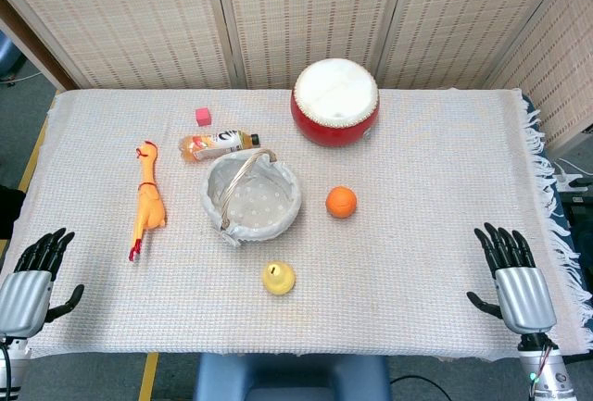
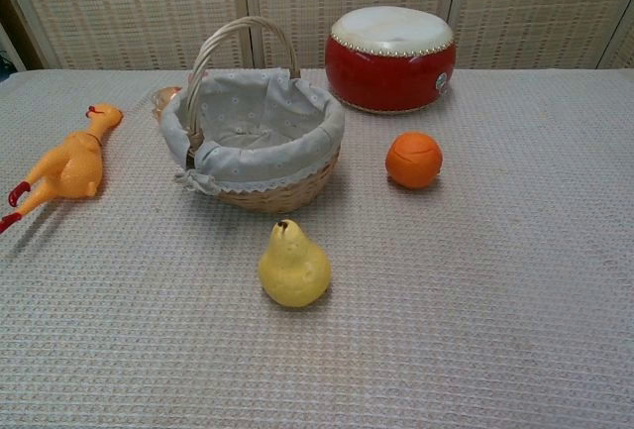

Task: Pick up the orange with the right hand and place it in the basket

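The orange [image 1: 341, 201] [image 2: 413, 159] lies on the woven cloth just right of the basket [image 1: 289, 177] [image 2: 315, 127], a wicker one with a grey dotted lining and an upright handle; nothing lies inside it. My right hand [image 1: 511, 275] hovers above the table's near right corner, fingers spread and holding nothing, well away from the orange. At the near left corner, my left hand [image 1: 33, 275] likewise hovers open and empty. Neither hand appears in the chest view.
A yellow pear [image 1: 278, 277] [image 2: 293, 266] stands in front of the basket. A rubber chicken [image 1: 148, 199] [image 2: 67, 164] lies to its left, a juice bottle [image 1: 219, 144] and pink cube [image 1: 203, 116] behind. A red drum [image 1: 334, 102] [image 2: 390, 57] sits behind the orange.
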`<state>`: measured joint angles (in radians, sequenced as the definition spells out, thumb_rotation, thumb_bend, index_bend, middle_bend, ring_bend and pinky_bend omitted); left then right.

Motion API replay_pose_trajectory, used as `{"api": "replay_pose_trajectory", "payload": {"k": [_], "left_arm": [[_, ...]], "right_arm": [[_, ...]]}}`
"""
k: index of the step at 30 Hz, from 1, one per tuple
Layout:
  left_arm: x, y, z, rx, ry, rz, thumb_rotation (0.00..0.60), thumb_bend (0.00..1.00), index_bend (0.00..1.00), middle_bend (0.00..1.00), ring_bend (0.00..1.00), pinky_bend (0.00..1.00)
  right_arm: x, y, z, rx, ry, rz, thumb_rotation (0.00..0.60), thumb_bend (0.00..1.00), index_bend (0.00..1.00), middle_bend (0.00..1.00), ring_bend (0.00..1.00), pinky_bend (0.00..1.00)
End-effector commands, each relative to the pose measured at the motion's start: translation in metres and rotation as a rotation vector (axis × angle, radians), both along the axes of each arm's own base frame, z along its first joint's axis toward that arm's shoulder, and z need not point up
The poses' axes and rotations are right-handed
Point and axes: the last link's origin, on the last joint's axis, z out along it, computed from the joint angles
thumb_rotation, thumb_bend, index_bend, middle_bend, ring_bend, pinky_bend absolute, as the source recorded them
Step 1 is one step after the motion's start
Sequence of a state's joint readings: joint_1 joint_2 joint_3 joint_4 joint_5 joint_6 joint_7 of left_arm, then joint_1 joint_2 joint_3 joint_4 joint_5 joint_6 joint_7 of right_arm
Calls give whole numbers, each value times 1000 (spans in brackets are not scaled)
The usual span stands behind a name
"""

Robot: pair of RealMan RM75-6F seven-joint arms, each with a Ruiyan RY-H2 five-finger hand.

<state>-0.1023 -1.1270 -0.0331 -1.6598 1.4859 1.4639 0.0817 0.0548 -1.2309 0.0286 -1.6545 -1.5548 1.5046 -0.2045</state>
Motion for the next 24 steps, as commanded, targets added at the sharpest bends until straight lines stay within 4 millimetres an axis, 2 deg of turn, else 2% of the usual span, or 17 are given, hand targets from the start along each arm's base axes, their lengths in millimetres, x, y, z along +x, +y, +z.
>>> {"api": "replay_pose_trajectory", "payload": {"k": [1, 7, 10, 14, 18, 24], "left_arm": [[0, 0, 0, 1, 0, 0, 600, 332, 0, 0, 0, 103], [0, 0, 1, 2, -7, 0, 600, 331, 0, 0, 0, 103], [-1, 0, 0, 0, -11, 6, 600, 332, 0, 0, 0, 103], [-1, 2, 0, -5, -19, 13, 600, 332, 0, 0, 0, 103], [-2, 2, 0, -14, -22, 19, 600, 333, 0, 0, 0, 103], [-3, 3, 0, -25, -33, 40, 600, 333, 0, 0, 0, 103]], "right_arm": [[0, 0, 0, 2, -8, -7, 600, 8, 0, 0, 0, 0], [7, -11, 3, 11, -47, -28, 600, 7, 0, 0, 0, 0], [18, -29, 3, 26, -56, -26, 600, 3, 0, 0, 0, 0], [38, -64, -4, 83, -90, -62, 600, 0, 0, 0, 0, 0], [60, -100, -20, 140, -90, -85, 600, 0, 0, 0, 0, 0], [97, -150, -64, 221, -98, -133, 600, 0, 0, 0, 0, 0]]}}
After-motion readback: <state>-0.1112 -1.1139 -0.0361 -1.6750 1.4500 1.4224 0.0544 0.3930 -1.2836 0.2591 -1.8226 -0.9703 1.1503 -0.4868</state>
